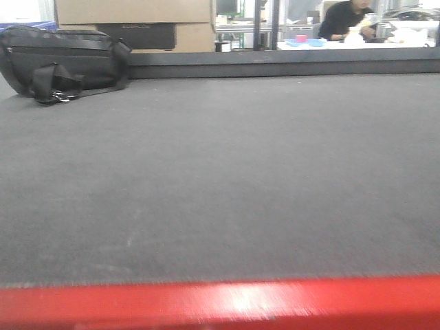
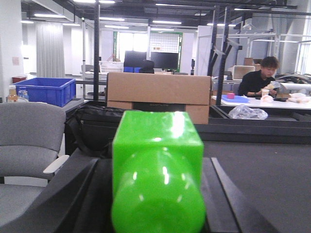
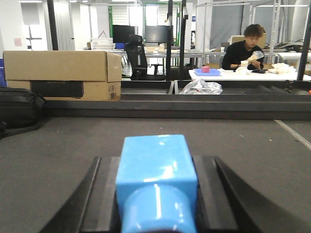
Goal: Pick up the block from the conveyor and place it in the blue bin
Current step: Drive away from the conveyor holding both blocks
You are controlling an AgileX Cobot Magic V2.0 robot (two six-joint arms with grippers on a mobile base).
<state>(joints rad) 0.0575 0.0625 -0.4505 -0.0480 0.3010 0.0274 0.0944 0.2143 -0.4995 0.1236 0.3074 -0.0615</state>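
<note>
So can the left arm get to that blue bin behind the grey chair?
Probably not from here. The blue bin stands well back, beyond the grey chair and off the conveyor, and the left gripper has a green piece filling the gap between its fingers.

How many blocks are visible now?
2: green block in the left gripper, blue block in the right gripper. None on the conveyor; more may be hidden.

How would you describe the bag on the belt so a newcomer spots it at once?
Take the conveyor, the broad dark grey surface. Go to its far left corner, in front of the cardboard box. The black bag lies there, soft and strapped, unlike the flat belt and square box.
</note>
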